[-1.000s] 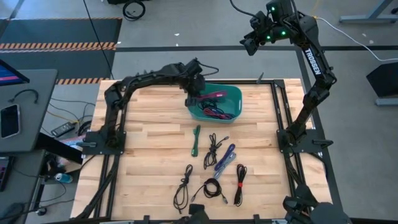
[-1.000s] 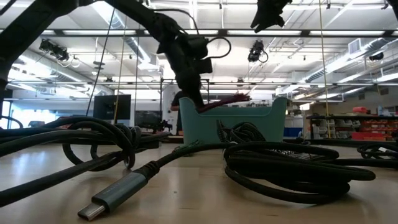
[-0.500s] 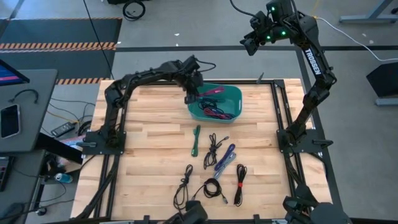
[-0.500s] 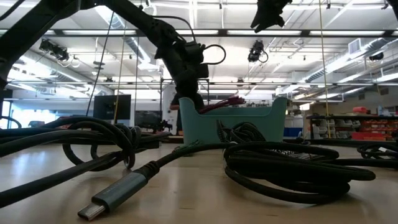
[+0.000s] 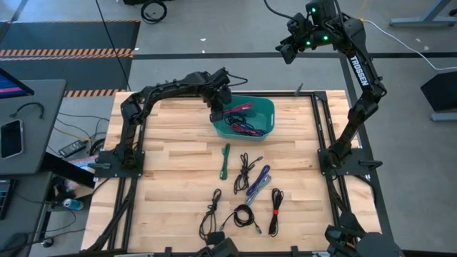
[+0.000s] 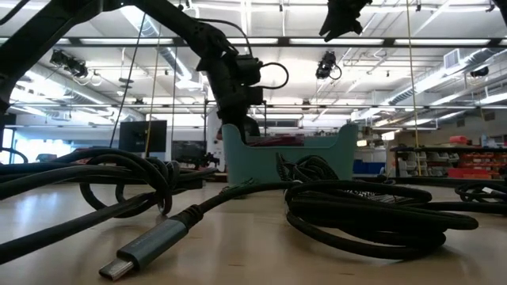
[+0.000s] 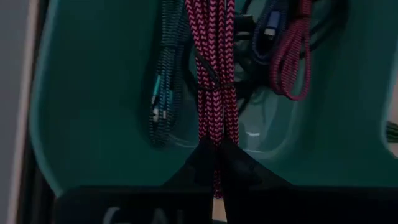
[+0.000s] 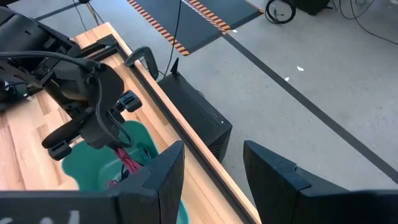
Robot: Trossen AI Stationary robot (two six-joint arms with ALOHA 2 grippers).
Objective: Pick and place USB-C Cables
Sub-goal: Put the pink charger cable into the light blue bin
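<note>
My left gripper (image 5: 216,108) is shut on a magenta braided USB-C cable bundle (image 7: 214,74) over the far-left corner of the teal bin (image 5: 270,108). The bundle reaches from the fingers across the bin's inside (image 5: 240,108), about level with the rim in the low view (image 6: 279,140). More cables lie in the bin: a teal-black one (image 7: 163,93) and a dark red one (image 7: 292,56). Several cables lie loose on the table, among them a green one (image 5: 225,158) and a blue one (image 5: 258,180). My right gripper (image 8: 211,168) hangs open, high beyond the table's far right corner. My left gripper pinches the folded magenta bundle near one end (image 7: 214,144) between its two fingers, several strands together. The fingers come steeply from above, slanting from the table's left, and lie along the bundle. The bundle stretches out from the fingertips over the cables in the bin.
On the near half of the table lie black cables (image 5: 243,171), (image 5: 211,213), a black coil (image 5: 244,216) and a black bundle with a red tie (image 5: 275,211). A thick black cable with a grey plug (image 6: 146,245) lies close to the low camera. Bare wood stretches left of the bin.
My left gripper has sunk a little and tipped and rolled at the bin's far-left corner. The magenta bundle, which stuck up at a slant above the rim, has come down about level with it. The bin has slid slightly toward the table's left.
</note>
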